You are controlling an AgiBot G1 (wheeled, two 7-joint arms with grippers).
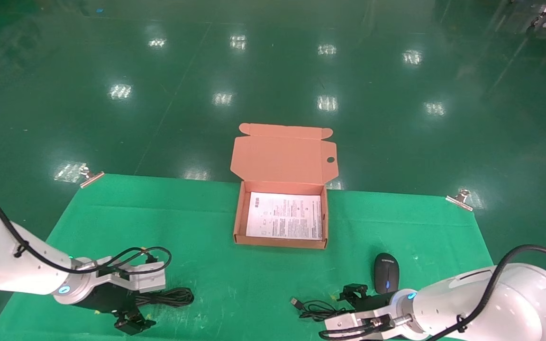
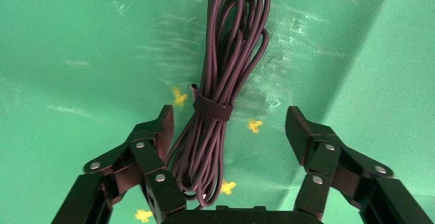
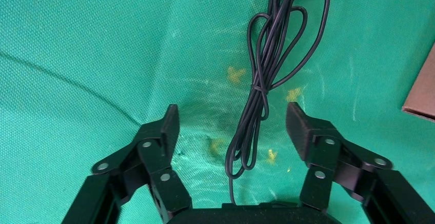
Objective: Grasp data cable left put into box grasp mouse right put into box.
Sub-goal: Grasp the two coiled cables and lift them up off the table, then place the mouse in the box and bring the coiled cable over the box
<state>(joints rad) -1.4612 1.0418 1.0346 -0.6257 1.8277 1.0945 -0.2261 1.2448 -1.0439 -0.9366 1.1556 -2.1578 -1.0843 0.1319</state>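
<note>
The data cable [image 1: 171, 297] is a strapped black bundle lying on the green cloth at the front left. My left gripper [image 1: 142, 304] is open and low over it. In the left wrist view the cable [image 2: 231, 55] runs between the open fingers [image 2: 161, 131], close to one of them. The mouse [image 1: 386, 278] sits at the front right with its blue scroll wheel showing. Its cord [image 1: 318, 310] trails to the left. My right gripper [image 1: 344, 305] is open over that cord [image 3: 261, 80], beside the mouse. The open salmon box [image 1: 240, 215] holds a white leaflet [image 1: 285, 215].
The green cloth [image 1: 206, 227] covers the table and is held by metal clips at the back left [image 1: 92, 177] and back right [image 1: 460, 199]. The box lid [image 1: 282, 156] stands open toward the back. A box corner [image 3: 423, 90] shows in the right wrist view.
</note>
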